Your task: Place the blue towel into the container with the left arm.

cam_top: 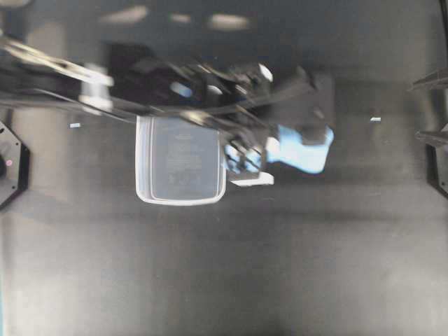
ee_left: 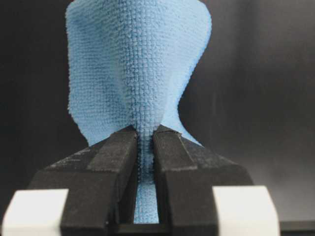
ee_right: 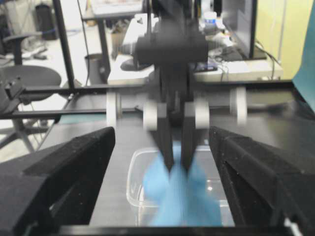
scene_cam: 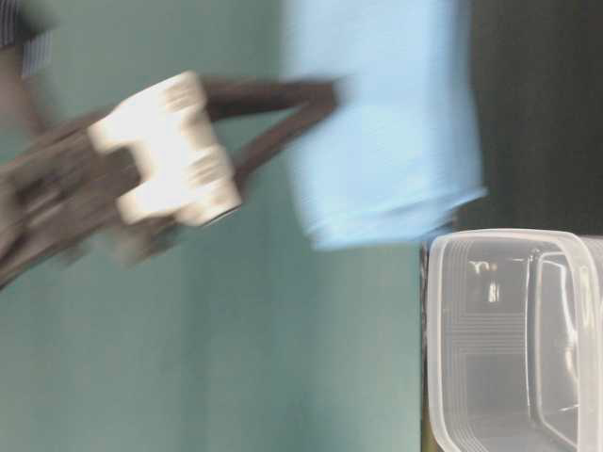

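Towel hangs pinched by a narrow fold between the nearly shut fingers of the left pincer, so most of the cloth drapes free below the grip, likely so it can drop in loosely. From overhead it is held clear of the bench, just beside the tub on the side facing the right arm, not yet over it. The tub looks empty. The right pincer is wide open, holding nothing, well apart from the tub.
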